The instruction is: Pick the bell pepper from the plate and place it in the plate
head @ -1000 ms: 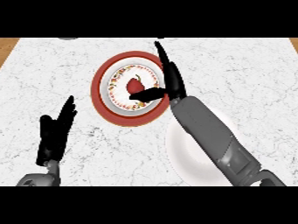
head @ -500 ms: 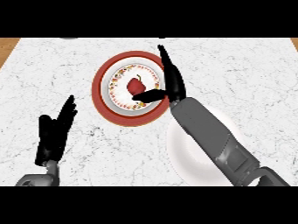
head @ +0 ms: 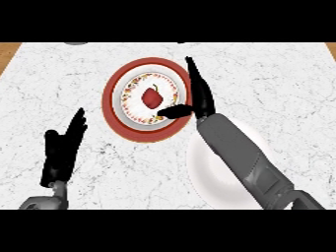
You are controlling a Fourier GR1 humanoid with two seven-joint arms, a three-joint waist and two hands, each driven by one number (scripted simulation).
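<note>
On red-rimmed plate (head: 114, 106): bell pepper (head: 153, 97), untouched. Right hand (head: 198, 98) beside it, fingers straight, thumb toward pepper. Best: keep sliding right, leave pepper. White plate (head: 203, 167) not needed. Left hand (head: 63, 150) open, resting.

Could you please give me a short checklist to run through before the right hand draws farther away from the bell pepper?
1. Bell pepper lies in the middle of the red-rimmed plate: ok.
2. Right hand open beside the pepper, fingers straight along the plate's right edge, thumb over the plate: ok.
3. Hand clear of the pepper: ok, a gap shows.
4. White plate empty: cannot tell, the right forearm covers much of it.
5. Left hand resting open at lower left, away from both plates: ok.
</note>
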